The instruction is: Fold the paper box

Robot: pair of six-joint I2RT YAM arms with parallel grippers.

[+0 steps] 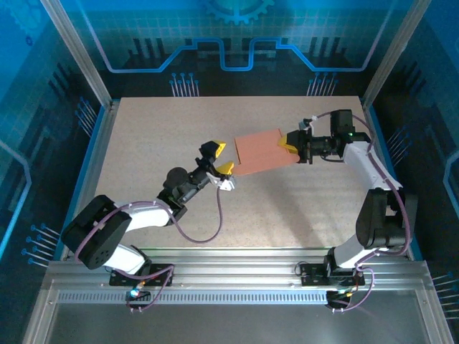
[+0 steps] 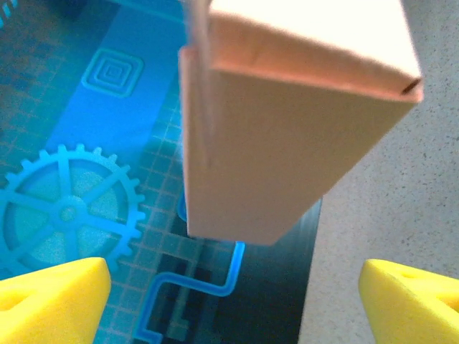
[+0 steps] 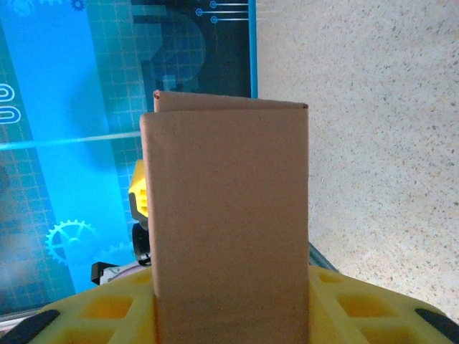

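The paper box [image 1: 259,152] is a salmon-orange cardboard sleeve folded flat-sided, held level above the table's middle. My right gripper [image 1: 291,145] is shut on its right end; in the right wrist view the box [image 3: 229,215] rises from between the yellow fingers [image 3: 366,308]. My left gripper [image 1: 219,158] stands open just off the box's left end, touching nothing. In the left wrist view the box's free end [image 2: 287,129] hangs ahead of the gripper [image 2: 233,308], whose yellow fingertips [image 2: 50,297] sit wide apart at the bottom corners.
The speckled beige tabletop [image 1: 165,136] lies under both arms. Blue patterned walls [image 1: 237,36] with metal frame posts enclose it on three sides. An aluminium rail [image 1: 237,276] carries the arm bases along the near edge.
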